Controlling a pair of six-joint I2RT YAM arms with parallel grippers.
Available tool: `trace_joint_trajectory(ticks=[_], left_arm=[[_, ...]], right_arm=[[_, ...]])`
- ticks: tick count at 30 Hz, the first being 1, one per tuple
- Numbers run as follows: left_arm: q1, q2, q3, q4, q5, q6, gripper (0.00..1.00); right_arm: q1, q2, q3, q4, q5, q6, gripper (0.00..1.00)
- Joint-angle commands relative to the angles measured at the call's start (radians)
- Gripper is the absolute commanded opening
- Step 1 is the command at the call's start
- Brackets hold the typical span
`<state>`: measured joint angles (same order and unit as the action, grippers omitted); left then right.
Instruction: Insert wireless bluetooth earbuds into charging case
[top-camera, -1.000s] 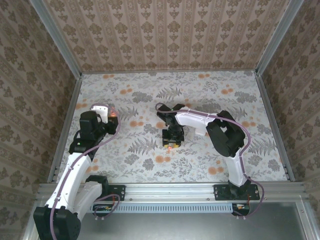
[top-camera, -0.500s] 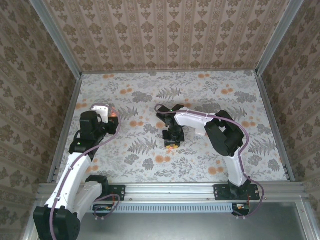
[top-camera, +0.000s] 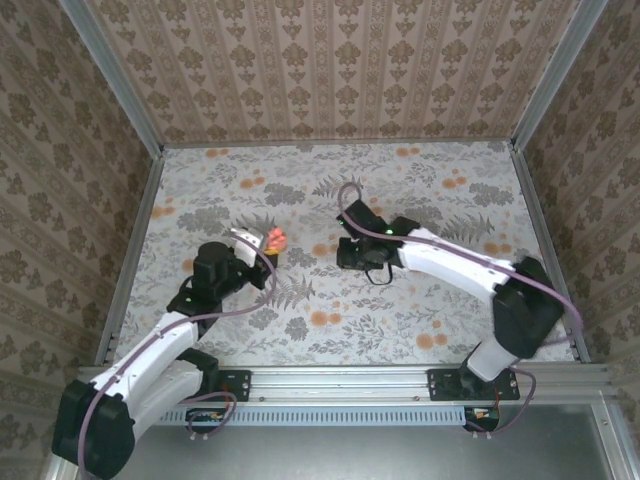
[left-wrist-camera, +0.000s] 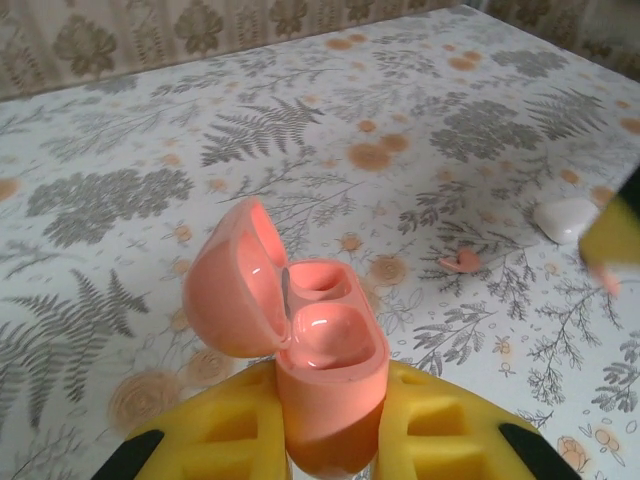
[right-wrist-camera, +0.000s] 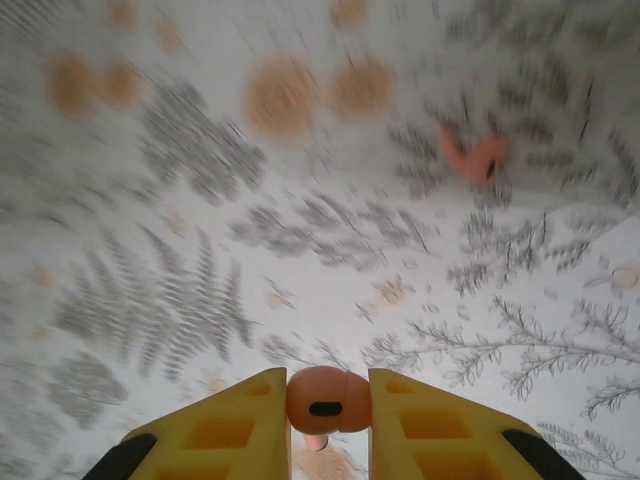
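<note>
left gripper (left-wrist-camera: 330, 432) squeezes the open case (left-wrist-camera: 325, 345) tight, lid up. right gripper (right-wrist-camera: 318, 412), nearly closed, seems to pinch one bud (right-wrist-camera: 318, 397) in a blurry view. other bud (left-wrist-camera: 462, 261) lies on the table (left-wrist-camera: 130, 290) at 3 o'clock from the case. next: carry the held bud over an empty cup and press it in

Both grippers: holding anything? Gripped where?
Left gripper clamps the open charging case by its lower body; right gripper pinches one earbud by its rounded head.
</note>
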<state>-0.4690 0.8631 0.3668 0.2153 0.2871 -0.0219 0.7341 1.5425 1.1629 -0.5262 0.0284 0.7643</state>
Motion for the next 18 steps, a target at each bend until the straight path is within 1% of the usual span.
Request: trace_joint_trajectory(ticks=[1, 3, 4, 8, 12, 18], left_arm=[[-0.054, 0.033, -0.031, 0.229, 0.019, 0.090, 0.08], [-0.077, 0.078, -0.040, 0.288, 0.030, 0.118, 0.07], [-0.086, 0.097, -0.041, 0.311, 0.036, 0.129, 0.07], [-0.131, 0.160, -0.010, 0.351, 0.048, 0.179, 0.06], [-0.158, 0.197, 0.029, 0.357, 0.053, 0.202, 0.07], [-0.187, 0.218, 0.050, 0.398, 0.015, 0.197, 0.06]], right_arm=[[0.008, -0.128, -0.117, 0.320, 0.140, 0.006, 0.22], [0.010, -0.199, -0.195, 0.489, 0.152, -0.020, 0.22], [0.010, -0.214, -0.219, 0.540, 0.154, -0.031, 0.21], [0.022, -0.238, -0.289, 0.706, 0.127, -0.068, 0.21], [0.061, -0.244, -0.358, 0.878, 0.126, -0.096, 0.21], [0.115, -0.240, -0.410, 1.020, 0.169, -0.153, 0.20]])
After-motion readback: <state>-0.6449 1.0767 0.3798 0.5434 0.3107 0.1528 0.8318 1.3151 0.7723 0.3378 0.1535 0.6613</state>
